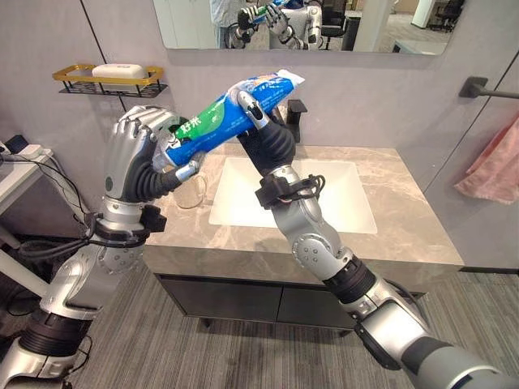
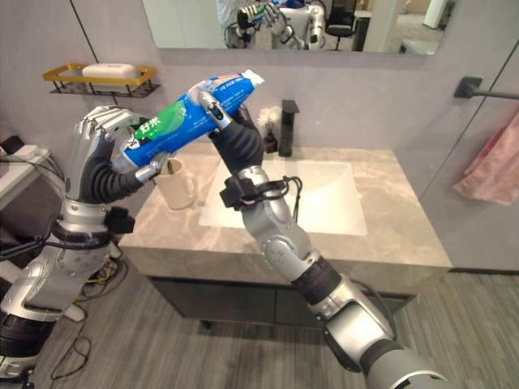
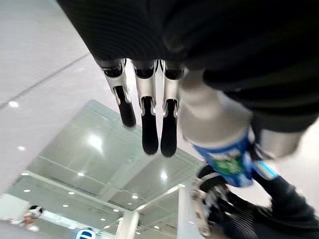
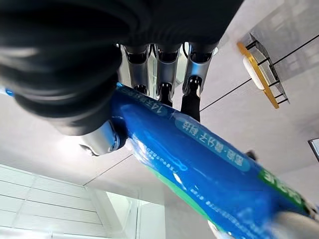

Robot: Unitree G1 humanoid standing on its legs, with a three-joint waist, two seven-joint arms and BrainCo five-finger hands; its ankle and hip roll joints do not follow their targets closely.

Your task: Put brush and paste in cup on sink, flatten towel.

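Paste (image 1: 227,117) hung above the counter between both hands: right hand (image 1: 258,113) fingers curled round it, left hand (image 1: 150,150) pinching its cap end. Handover step, judging by this; next, lower it into the cup (image 2: 177,183).

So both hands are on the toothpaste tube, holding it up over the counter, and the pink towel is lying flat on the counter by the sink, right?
Not quite. The pink towel hangs at the wall to the right of the counter, as the left eye view shows. The rest holds: the left hand and the right hand both grip the toothpaste tube above the counter.
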